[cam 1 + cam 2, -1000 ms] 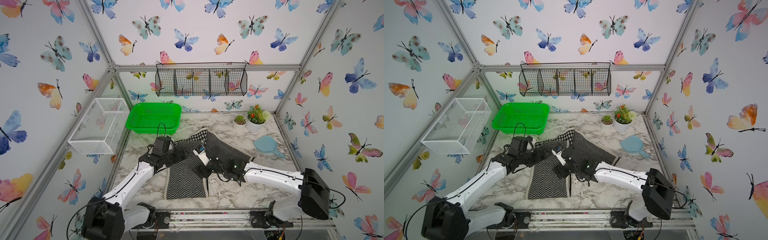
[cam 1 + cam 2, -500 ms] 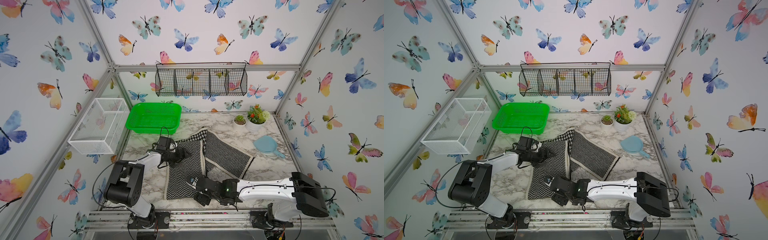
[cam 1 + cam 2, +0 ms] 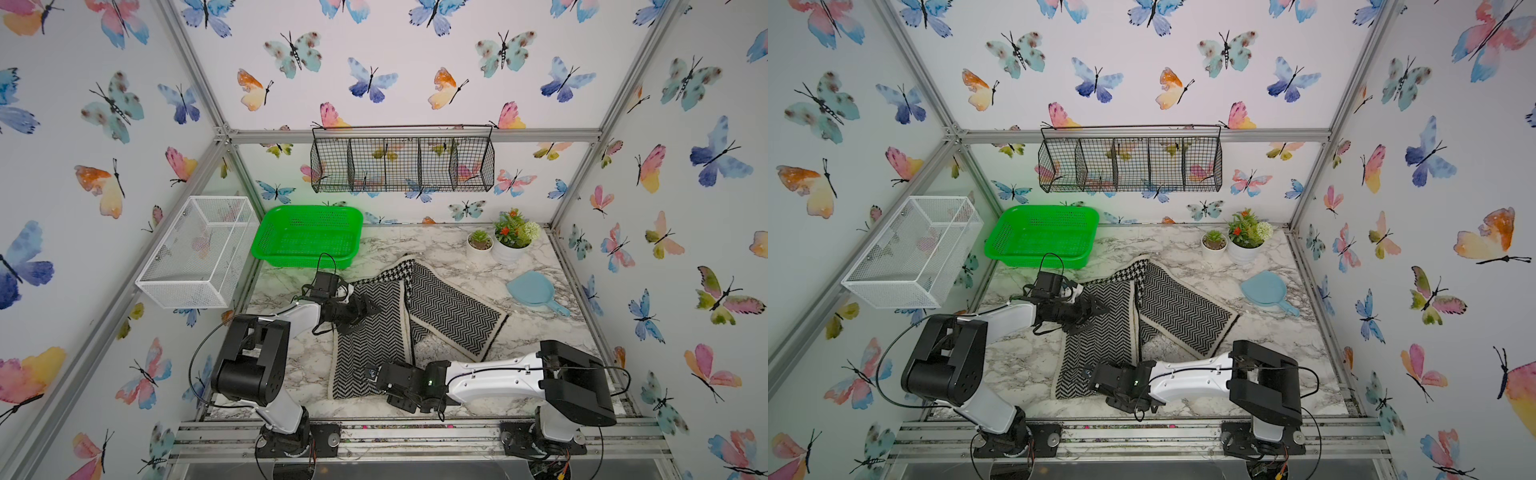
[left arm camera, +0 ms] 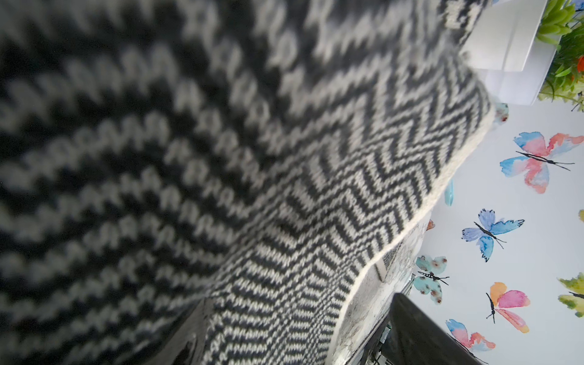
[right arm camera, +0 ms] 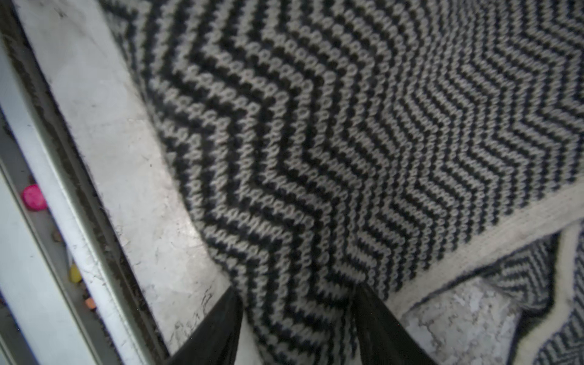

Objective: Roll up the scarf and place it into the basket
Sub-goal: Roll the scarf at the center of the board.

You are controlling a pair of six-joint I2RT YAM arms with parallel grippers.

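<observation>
Here the scarf (image 3: 374,332), a black-and-white herringbone knit, is lying on the marble counter (image 3: 297,370) at the centre of both top views, folded into an inverted V. One limb is running with its long axis nearly vertical in the frame, from the lower centre up to the apex. The other limb is slanting from that apex down toward the lower right. The apex is pointing toward the upper centre, just right of the green basket (image 3: 305,262), which is sitting apart from the scarf at the upper left of the counter. The left claw (image 3: 368,311) is reaching, spread wide, over the vertical limb's left edge. The right claw (image 5: 298,294) is straddling that limb's lower end, its fingers (image 5: 379,331) flanking a band of cloth; whether they are pinching it cannot be told.
</observation>
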